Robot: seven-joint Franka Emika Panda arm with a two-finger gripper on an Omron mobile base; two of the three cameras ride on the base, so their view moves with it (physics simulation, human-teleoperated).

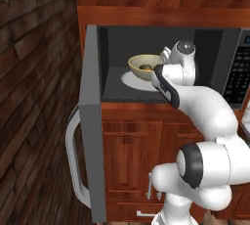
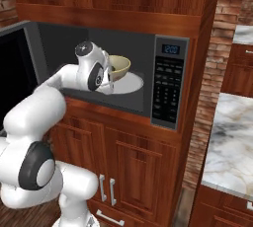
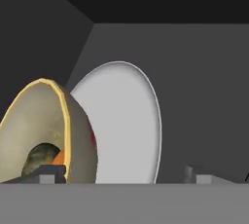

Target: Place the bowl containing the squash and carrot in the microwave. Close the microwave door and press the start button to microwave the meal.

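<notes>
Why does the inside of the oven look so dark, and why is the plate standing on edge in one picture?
Left base view: the microwave cavity is dim grey, the bowl sharp and evenly lit. Right base view: no glare, the keypad panel crisp. Hand view: the camera is rolled sideways, so the white turntable plate looks upright; nothing blurred.

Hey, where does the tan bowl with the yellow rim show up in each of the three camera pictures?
Left base view: the bowl sits centre, inside the microwave, left of the robot's wrist.
Right base view: the bowl is upper centre, just right of the wrist.
Hand view: the bowl is at lower left, rolled on its side by the camera.
Shared landmark: the white turntable plate under the bowl.
</notes>
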